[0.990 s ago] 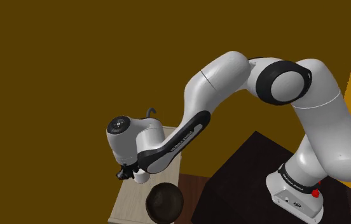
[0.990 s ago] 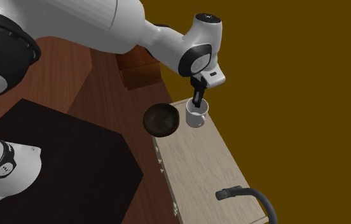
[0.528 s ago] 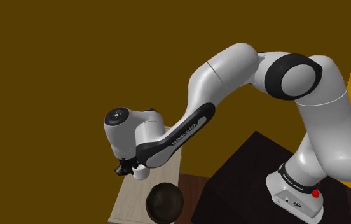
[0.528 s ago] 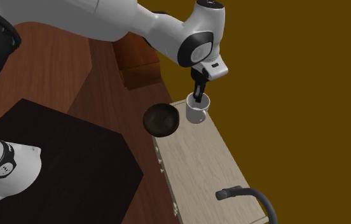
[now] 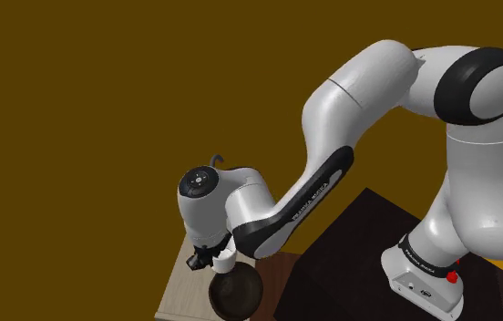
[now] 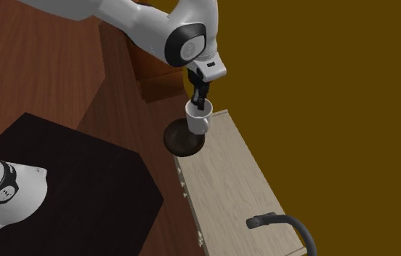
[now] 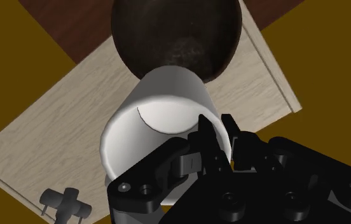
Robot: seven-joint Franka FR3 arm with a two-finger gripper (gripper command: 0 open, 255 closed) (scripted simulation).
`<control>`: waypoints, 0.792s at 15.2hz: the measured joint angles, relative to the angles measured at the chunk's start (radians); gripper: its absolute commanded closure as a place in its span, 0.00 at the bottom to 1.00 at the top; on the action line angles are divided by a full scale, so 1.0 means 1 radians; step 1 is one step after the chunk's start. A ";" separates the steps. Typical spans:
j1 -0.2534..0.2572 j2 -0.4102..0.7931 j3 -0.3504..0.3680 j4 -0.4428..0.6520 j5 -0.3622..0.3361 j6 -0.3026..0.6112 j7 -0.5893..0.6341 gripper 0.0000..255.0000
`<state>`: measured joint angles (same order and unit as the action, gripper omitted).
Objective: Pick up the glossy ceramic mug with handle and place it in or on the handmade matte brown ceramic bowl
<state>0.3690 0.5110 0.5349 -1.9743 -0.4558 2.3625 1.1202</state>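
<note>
A white mug (image 6: 199, 121) hangs lifted off the pale wooden tabletop (image 6: 235, 182). My black gripper (image 6: 200, 100) is shut on the mug's rim, one finger inside and one outside. In the wrist view the mug (image 7: 158, 118) sits just ahead of the gripper (image 7: 229, 150), with the dark brown bowl (image 7: 174, 32) beyond and below it. The mug's handle shows in the second exterior view. The bowl (image 6: 179, 142) rests at the tabletop's end, and the mug overlaps its rim on the table side. From the shoulder view the mug (image 5: 225, 263) is right above the bowl (image 5: 236, 294), under the gripper (image 5: 208, 259).
A black curved pipe-like fixture (image 6: 279, 222) stands at the table's other end, also visible beside the gripper (image 7: 63, 205). A brown wooden box (image 6: 159, 78) lies on the floor behind the bowl. The dark stand (image 6: 68, 182) is to the second exterior view's left.
The gripper has lifted the mug off the tabletop and carried it to the second exterior view's left, from beside the bowl to over its rim. The arm swung with it.
</note>
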 measured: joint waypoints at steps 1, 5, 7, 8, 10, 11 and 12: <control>-0.003 -0.026 0.009 -0.040 0.006 0.015 0.011 1.00; -0.011 -0.109 0.039 -0.166 0.027 0.064 0.046 1.00; 0.001 -0.092 0.029 -0.168 0.010 0.079 0.064 1.00; 0.006 -0.081 0.022 -0.171 -0.002 0.091 0.073 1.00; 0.015 -0.063 0.010 -0.173 -0.020 0.108 0.087 1.00; 0.021 -0.052 0.003 -0.171 -0.029 0.115 0.094 1.00; 0.026 -0.040 -0.006 -0.170 -0.041 0.126 0.101 1.00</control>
<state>0.3946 0.4710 0.5293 -2.1446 -0.4965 2.4880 1.2215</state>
